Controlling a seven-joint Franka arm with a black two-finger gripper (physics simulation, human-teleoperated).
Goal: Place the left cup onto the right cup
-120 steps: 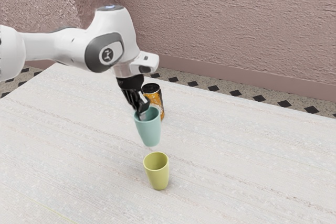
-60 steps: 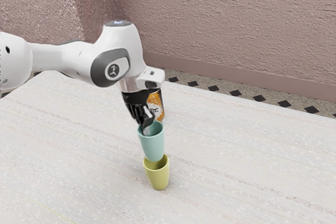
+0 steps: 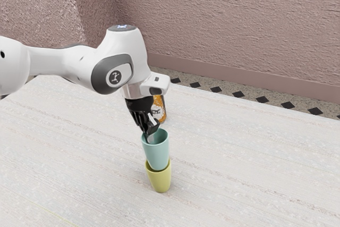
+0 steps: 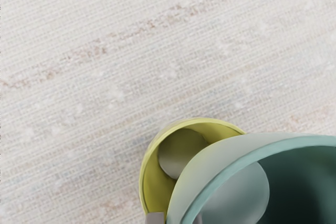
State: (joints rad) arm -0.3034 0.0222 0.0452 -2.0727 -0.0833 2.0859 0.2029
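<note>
A teal cup (image 3: 156,151) stands upright with its lower part inside the yellow-green cup (image 3: 159,179) on the table. My black gripper (image 3: 150,129) is shut on the teal cup's rim, one finger inside and one outside. From the wrist camera the teal cup (image 4: 262,182) is large and close under the hand, overlapping the yellow-green cup (image 4: 157,174), whose rim and inner floor show beside it.
An orange and black can (image 3: 158,107) stands just behind the gripper, partly hidden by it. The pale wooden table (image 3: 255,152) stretches wide around the cups. A pink wall and a tiled floor strip lie behind.
My gripper has lowered the teal cup from above the yellow-green cup down into it. The arm shifted slightly toward the exterior view's right.
</note>
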